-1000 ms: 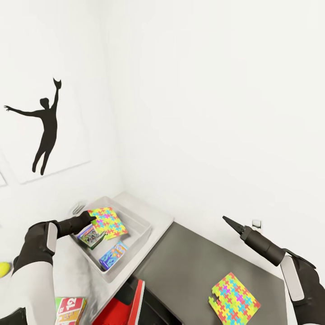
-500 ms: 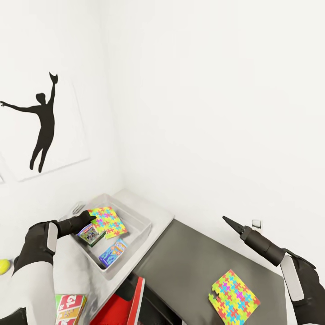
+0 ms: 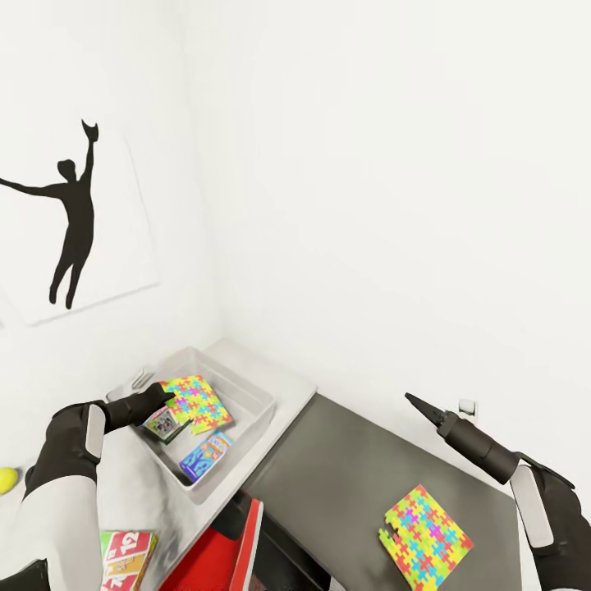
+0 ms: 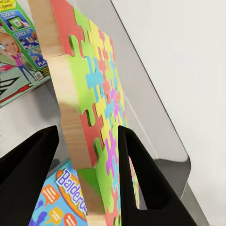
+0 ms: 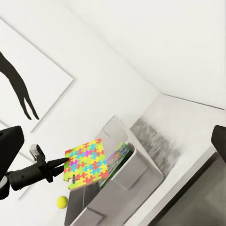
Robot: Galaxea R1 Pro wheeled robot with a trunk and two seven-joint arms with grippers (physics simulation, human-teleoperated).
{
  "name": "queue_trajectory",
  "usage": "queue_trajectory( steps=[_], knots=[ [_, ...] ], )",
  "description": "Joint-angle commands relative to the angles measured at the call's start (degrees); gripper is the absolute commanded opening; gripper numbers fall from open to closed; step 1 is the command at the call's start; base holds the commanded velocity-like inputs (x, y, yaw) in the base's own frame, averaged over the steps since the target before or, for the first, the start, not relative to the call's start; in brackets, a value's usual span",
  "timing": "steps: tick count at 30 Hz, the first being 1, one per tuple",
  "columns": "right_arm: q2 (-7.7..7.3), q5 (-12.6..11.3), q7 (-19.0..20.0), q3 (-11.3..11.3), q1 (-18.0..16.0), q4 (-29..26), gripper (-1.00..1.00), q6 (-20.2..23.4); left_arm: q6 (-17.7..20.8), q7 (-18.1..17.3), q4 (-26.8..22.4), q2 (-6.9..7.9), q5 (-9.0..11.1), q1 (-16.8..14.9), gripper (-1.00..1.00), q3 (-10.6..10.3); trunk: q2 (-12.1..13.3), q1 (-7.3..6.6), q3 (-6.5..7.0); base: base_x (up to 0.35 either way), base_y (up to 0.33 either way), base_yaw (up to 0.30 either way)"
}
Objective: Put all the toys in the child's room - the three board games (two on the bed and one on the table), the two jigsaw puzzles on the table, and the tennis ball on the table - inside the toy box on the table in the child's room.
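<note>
Left gripper (image 3: pixel 168 396) pinches one jigsaw puzzle (image 3: pixel 195 404) by its edge, held tilted above the toy box (image 3: pixel 246 386). Inside the toy box lie two board games. Right gripper (image 3: pixel 413 402), fingertips together, hovers well apart from the toy box.

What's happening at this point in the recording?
The left hand holds one jigsaw puzzle over the toy box, which already contains two board games. The right hand hangs shut over the dark counter. A second puzzle, the tennis ball and a third game remain outside.
</note>
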Motion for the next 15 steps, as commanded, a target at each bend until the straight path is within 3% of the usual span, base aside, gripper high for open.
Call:
queue_trajectory(
  steps=[1,15],
  knots=[
    [-0.01,-0.27,0.04,-0.03,-0.08,0.01,1.0,0.39,0.36,-0.3,-0.03,-0.03,-0.14,-0.12,-1.0,0.16,-0.14,0.04,-0.23,0.0,0.0,0.0],
    [0.06,-0.28,0.04,-0.04,-0.09,0.01,1.0,0.31,0.27,-0.33,-0.03,-0.03,-0.14,-0.08,-1.0,0.13,-0.14,0.04,-1.55,0.0,0.0,0.0]
  ],
)
